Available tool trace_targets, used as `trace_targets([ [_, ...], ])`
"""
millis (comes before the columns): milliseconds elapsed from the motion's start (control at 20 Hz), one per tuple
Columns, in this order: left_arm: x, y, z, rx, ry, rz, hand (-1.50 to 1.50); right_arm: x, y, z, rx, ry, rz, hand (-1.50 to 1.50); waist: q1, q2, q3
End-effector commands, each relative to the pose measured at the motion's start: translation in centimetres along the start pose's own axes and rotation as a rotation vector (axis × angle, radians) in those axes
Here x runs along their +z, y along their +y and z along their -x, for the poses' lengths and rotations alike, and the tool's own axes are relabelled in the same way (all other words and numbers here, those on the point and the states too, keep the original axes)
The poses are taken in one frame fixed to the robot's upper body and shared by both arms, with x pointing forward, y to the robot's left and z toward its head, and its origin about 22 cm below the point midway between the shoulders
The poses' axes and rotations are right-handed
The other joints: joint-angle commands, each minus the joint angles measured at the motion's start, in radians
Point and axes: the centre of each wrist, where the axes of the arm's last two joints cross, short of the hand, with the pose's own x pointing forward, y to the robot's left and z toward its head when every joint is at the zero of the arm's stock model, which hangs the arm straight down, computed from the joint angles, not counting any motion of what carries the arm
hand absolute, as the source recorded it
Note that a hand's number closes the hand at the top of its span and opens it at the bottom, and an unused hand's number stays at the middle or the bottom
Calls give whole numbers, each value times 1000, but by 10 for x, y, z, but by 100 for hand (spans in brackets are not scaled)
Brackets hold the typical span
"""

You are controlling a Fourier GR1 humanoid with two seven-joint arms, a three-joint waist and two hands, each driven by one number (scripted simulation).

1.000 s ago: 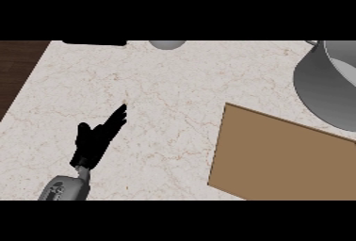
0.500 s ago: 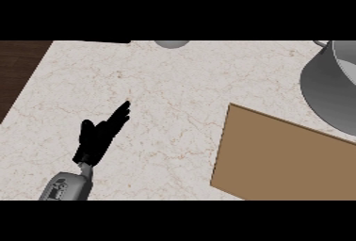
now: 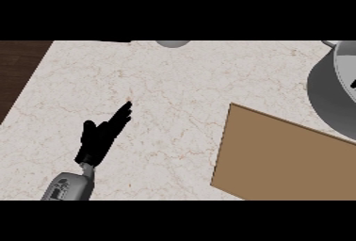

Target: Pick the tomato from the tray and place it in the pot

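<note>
Seemingly unmoved, left hand (image 3: 103,139) stays open-fingered; pot (image 3: 325,96) sits slightly further right.

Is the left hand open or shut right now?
Open. The left hand has straight fingers pointing up and right, curled round nothing.
</note>
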Motion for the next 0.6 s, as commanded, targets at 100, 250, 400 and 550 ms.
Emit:
trace_targets([
  [100, -2, 1, -2, 2, 7, -25, 0, -2, -3, -24, -313, -185, 131, -150, -25, -5, 3],
  [250, 3, -4, 13, 4, 13, -17, 0, 0, -19, -33, -555, -271, 259, -150, -35, -6, 3],
  [400, 1, 5, -1, 3, -8, -40, 0, 3, -37, -29, -783, -279, 377, -150, -38, -8, 4],
  [550, 7, 11, 1, 3, -3, -47, 0, 11, -55, 9, -894, -215, 503, -150, -37, -7, 3],
])
